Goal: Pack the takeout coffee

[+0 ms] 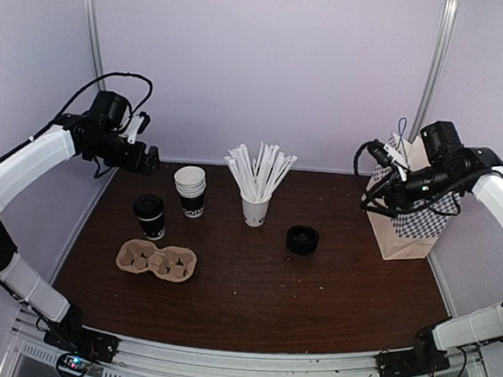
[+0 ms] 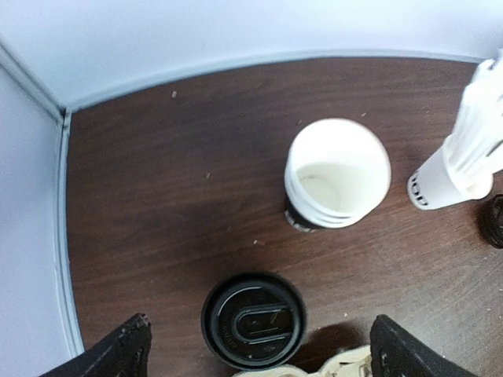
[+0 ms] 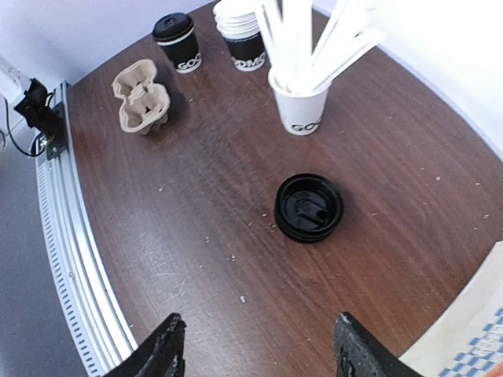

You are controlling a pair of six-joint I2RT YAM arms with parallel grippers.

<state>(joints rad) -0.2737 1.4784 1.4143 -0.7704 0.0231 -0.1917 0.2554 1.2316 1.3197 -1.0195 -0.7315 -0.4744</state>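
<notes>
I'm hovering the left end effector (image 1: pixel 148 159) and the right end effector (image 3: pixel 261 345) above the surface (image 1: pixel 314 288), both open, gripping nothing. The takeout coffee (image 1: pixel 149 215) is standing just behind the cardboard carrier (image 1: pixel 157 260).

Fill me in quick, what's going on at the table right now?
Nothing is being held. The left pincer hangs open over the takeout coffee, which stands lidded on the table next to the cardboard cup carrier. The right pincer is open too, raised over the table beside the paper bag. The coffee is in neither the carrier nor the bag yet.
</notes>
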